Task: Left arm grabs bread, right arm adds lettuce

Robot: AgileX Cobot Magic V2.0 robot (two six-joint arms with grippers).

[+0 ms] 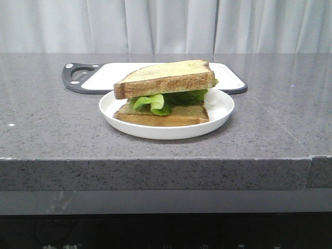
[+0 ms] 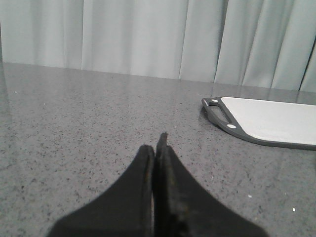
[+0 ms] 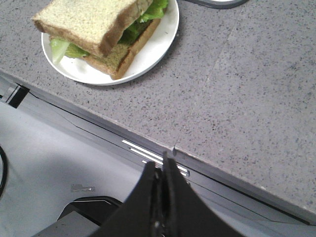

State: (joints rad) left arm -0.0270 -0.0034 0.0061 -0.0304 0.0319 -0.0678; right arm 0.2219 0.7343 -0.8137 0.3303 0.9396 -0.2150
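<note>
A thick toast slice, the bread (image 1: pixel 165 79), lies tilted on top of green ruffled lettuce (image 1: pixel 158 101), which rests on a lower slice (image 1: pixel 165 115) in a white plate (image 1: pixel 222 106). The stack also shows in the right wrist view: bread (image 3: pixel 89 19), lettuce (image 3: pixel 150 11). Neither arm shows in the front view. My left gripper (image 2: pixel 156 147) is shut and empty, low over bare counter, away from the plate. My right gripper (image 3: pixel 159 165) is shut and empty, held off the counter's front edge.
A white cutting board with a dark grey rim and handle (image 1: pixel 78 78) lies behind the plate; it also shows in the left wrist view (image 2: pixel 269 121). The grey speckled counter (image 1: pixel 52 124) ends at a front edge (image 3: pixel 207 165). A pale curtain hangs behind.
</note>
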